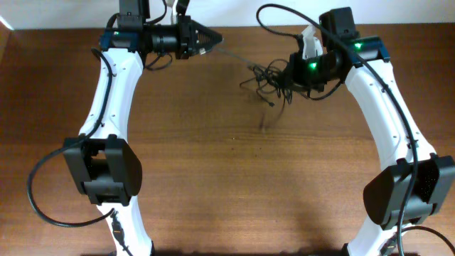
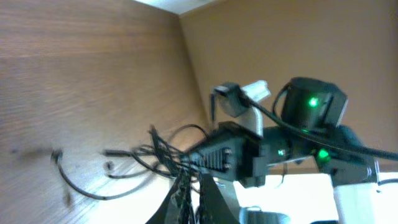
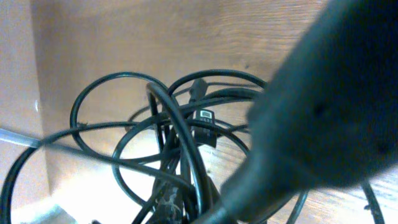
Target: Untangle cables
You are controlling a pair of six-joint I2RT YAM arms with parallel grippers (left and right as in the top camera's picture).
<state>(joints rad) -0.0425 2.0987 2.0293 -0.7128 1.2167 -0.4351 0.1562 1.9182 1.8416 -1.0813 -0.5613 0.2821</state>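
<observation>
Left end effector (image 1: 212, 41) sits at the far side of the counter (image 1: 227, 171). Its jaws are pressed together on a thin strand that runs straight to the right into the cables (image 1: 266, 77). Right end effector (image 1: 290, 72) is pushed into the right edge of that tangle, jaws together, with cords gathered at its tip.

Only the overhead view shows both arms and the single strand bridging them. The left wrist view adds loose ends trailing left from the knot over the wood, and the right arm's black body just behind the knot. The right wrist view is a close-up of overlapping loops with a small plug among them. Something blurred and dark close to the lens fills its right side, and the fingers can hardly be made out.
</observation>
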